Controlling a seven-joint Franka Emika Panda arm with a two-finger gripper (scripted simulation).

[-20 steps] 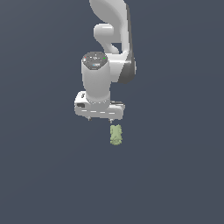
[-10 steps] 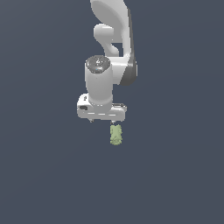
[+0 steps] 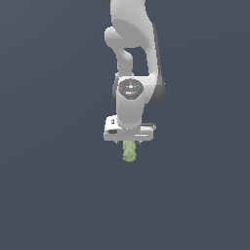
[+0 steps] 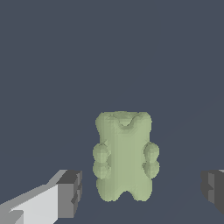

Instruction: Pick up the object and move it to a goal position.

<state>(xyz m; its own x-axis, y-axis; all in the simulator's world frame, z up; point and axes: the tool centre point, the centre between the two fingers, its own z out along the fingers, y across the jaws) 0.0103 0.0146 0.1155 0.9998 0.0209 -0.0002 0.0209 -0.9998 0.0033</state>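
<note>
Pincer point(image 4: 140, 190) shifted over object point(image 4: 125, 156), wrist view shows fingers point(image 4: 70, 193) apart

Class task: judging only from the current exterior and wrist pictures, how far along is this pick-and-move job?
Done: the tool is lined up over the object, fingers open on either side. In hand: the approach; no pad touches the object. Left: closing, lifting and carrying it to the goal, which neither view shows.

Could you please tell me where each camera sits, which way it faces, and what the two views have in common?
Exterior view: off the arm, looking at the white arm and gripper above the object.
Wrist view: on the wrist, looking past the fingertips at the object, which lies between them, untouched.
Shared: the pale green object and the gripper.
</note>
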